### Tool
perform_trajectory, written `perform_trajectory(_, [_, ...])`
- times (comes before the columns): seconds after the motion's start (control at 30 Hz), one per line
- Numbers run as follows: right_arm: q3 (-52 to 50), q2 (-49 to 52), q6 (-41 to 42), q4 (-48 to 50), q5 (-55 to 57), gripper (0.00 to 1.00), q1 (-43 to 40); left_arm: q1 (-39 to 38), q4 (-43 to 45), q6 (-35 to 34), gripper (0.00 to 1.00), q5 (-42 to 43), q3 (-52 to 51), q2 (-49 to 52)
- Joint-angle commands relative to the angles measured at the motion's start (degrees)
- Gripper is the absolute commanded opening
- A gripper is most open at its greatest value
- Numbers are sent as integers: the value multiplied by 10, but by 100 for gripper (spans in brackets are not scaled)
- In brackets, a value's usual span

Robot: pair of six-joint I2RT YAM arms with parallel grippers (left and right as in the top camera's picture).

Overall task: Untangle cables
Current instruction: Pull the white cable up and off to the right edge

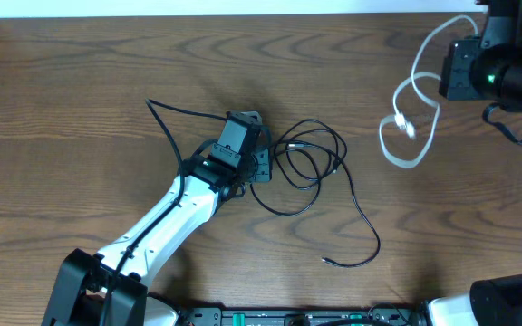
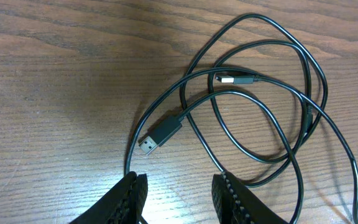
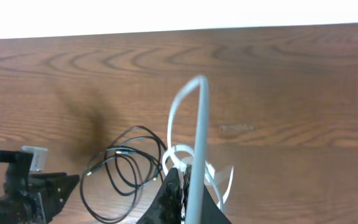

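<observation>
The black cable [image 1: 308, 159] lies in loose overlapping loops at mid-table, and its tail runs off to a free end [image 1: 326, 260]. My left gripper [image 1: 261, 167] sits low at the coil's left edge. In the left wrist view the black cable [image 2: 272, 93] lies ahead of my open left gripper [image 2: 179, 182] with its USB plug [image 2: 158, 135] and a smaller plug [image 2: 235, 78]; only bare wood lies between the fingers. The white cable [image 1: 408, 127] hangs in loops at the right, raised by my right gripper [image 1: 456, 72]. My right gripper [image 3: 182, 179] is shut on the white cable [image 3: 197, 124].
The left arm's own thicker black cable [image 1: 166, 118] arcs over the table to the left of the coil. The left arm [image 3: 23, 186] shows at the lower left of the right wrist view. The table's far edge [image 1: 243, 16] meets a white wall.
</observation>
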Motion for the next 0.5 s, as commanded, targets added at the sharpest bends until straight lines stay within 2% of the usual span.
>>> perform_trajectory(0.0, [6, 0, -9, -13, 7, 1, -17, 2, -1, 9, 40, 4, -6, -10])
perform_trajectory(0.47, [6, 0, 5, -57, 22, 1, -73, 2, -3, 12, 40, 27, -6, -10])
